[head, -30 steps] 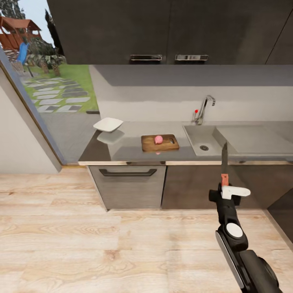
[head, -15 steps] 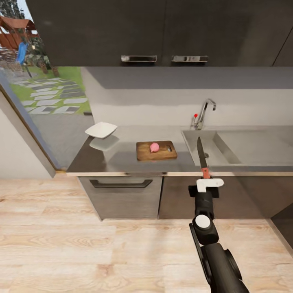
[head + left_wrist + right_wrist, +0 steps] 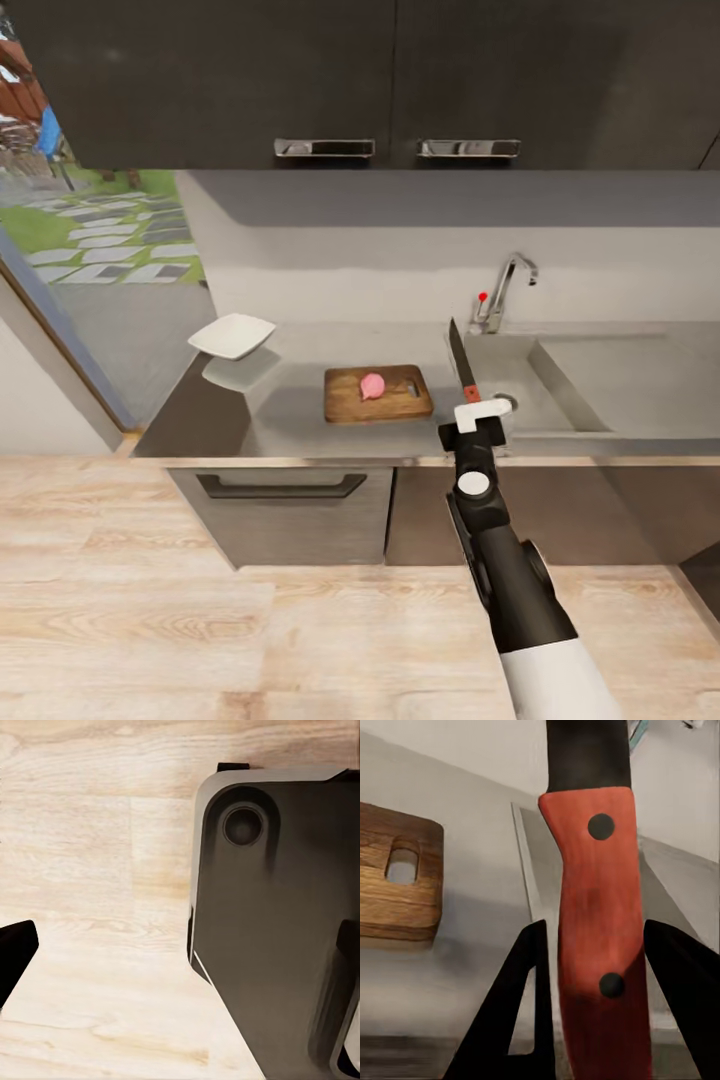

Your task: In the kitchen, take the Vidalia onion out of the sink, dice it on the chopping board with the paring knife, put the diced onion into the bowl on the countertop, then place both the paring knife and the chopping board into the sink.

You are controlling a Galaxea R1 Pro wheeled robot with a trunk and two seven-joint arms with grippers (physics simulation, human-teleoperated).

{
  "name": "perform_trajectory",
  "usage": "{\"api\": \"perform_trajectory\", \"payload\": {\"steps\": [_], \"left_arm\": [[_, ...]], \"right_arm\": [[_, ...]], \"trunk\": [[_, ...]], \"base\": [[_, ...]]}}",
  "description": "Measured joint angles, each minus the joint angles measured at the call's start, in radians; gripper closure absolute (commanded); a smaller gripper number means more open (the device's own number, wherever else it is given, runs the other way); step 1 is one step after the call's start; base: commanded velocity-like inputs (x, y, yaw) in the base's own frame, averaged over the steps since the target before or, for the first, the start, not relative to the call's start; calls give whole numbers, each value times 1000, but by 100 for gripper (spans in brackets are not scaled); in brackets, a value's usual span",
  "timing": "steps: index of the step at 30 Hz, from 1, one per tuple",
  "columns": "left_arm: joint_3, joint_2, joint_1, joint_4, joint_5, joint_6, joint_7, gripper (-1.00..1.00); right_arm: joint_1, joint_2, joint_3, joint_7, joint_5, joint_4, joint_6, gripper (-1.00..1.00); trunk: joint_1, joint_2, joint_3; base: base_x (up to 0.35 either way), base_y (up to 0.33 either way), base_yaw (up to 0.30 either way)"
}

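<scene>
The pinkish Vidalia onion [image 3: 372, 386] lies on the brown chopping board [image 3: 378, 393] on the grey countertop [image 3: 285, 412]. My right gripper [image 3: 472, 406] is shut on the paring knife [image 3: 461, 362] by its red-orange handle [image 3: 596, 937]. The dark blade points up and away, over the left edge of the sink [image 3: 530, 375]. The knife stands just right of the board [image 3: 396, 889]. The white bowl [image 3: 232, 335] sits at the counter's left end. My left gripper [image 3: 180, 960] hangs open over the floor, holding nothing.
A chrome tap [image 3: 505, 288] with a red knob stands behind the sink. Black upper cabinets [image 3: 330, 80] hang above the counter and a dark drawer front [image 3: 280, 495] sits below it. A glass door [image 3: 80, 250] is at left. The robot's dark base [image 3: 277, 930] rests on the wood floor.
The camera has moved closer to the counter. My right arm with the knife has swung left and forward, from in front of the lower cabinets to over the counter edge beside the board.
</scene>
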Motion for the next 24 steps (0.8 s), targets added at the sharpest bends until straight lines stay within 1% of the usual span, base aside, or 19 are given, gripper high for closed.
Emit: {"api": "perform_trajectory", "payload": {"steps": [2, 3, 4, 5, 6, 7, 8, 10, 11, 13, 14, 16, 17, 20, 22, 24], "left_arm": [[0, 0, 0, 0, 0, 0, 0, -100], [0, 0, 0, 0, 0, 0, 0, -100], [0, 0, 0, 0, 0, 0, 0, -100], [0, 0, 0, 0, 0, 0, 0, -100], [0, 0, 0, 0, 0, 0, 0, -100], [0, 0, 0, 0, 0, 0, 0, -100], [0, 0, 0, 0, 0, 0, 0, -100], [1, 0, 0, 0, 0, 0, 0, -100], [0, 0, 0, 0, 0, 0, 0, -100], [0, 0, 0, 0, 0, 0, 0, -100], [0, 0, 0, 0, 0, 0, 0, -100], [0, 0, 0, 0, 0, 0, 0, -100], [0, 0, 0, 0, 0, 0, 0, -100], [0, -1, 0, 0, 0, 0, 0, -100], [0, -1, 0, 0, 0, 0, 0, -100], [1, 0, 0, 0, 0, 0, 0, -100]], "right_arm": [[-47, 0, 2, 0, 1, 14, 28, 100], [-61, 0, 5, 0, 1, 17, 39, 100], [-85, 0, 14, 1, 3, 21, 64, 100], [-109, 0, 31, 1, 4, 25, 89, 100], [-135, 0, 57, 1, 5, 32, 113, 100], [-162, 0, 90, 0, 6, 43, 134, 100], [-176, 0, 109, 0, 7, 50, 144, 100], [-237, 0, 185, -1, 9, 86, 186, 100], [-283, 0, 233, -1, 10, 126, 215, 100], [-341, 0, 287, 0, 10, 198, 237, 100], [-360, 0, 309, 0, 10, 240, 243, 100], [-381, 0, 362, 1, 9, 323, 248, 100], [-384, 0, 380, 1, 11, 343, 249, 100], [-393, 0, 505, 1, 10, 427, 249, 100], [-395, 0, 584, 1, 11, 457, 248, 100], [-395, 0, 623, 1, 12, 468, 247, 100]], "trunk": [[0, 0, 0], [0, 0, 0], [0, 0, 0], [0, 0, 0], [0, 0, 0], [0, 0, 0], [0, 0, 0], [0, 0, 0], [0, 0, 0], [0, 0, 0], [0, 0, 0], [0, 0, 0], [0, 0, 0], [0, 0, 0], [0, 0, 0], [0, 0, 0]], "base": [[276, -3, 0], [276, -2, 0], [276, -1, 0], [273, -7, 0], [265, -35, 0], [261, -48, 0], [255, -67, 0], [243, -85, 0], [221, -82, 0], [178, -46, 0], [122, -23, 0], [70, -13, 0], [40, -8, 0], [17, -3, 0], [6, -1, 0], [3, -1, 0]]}}
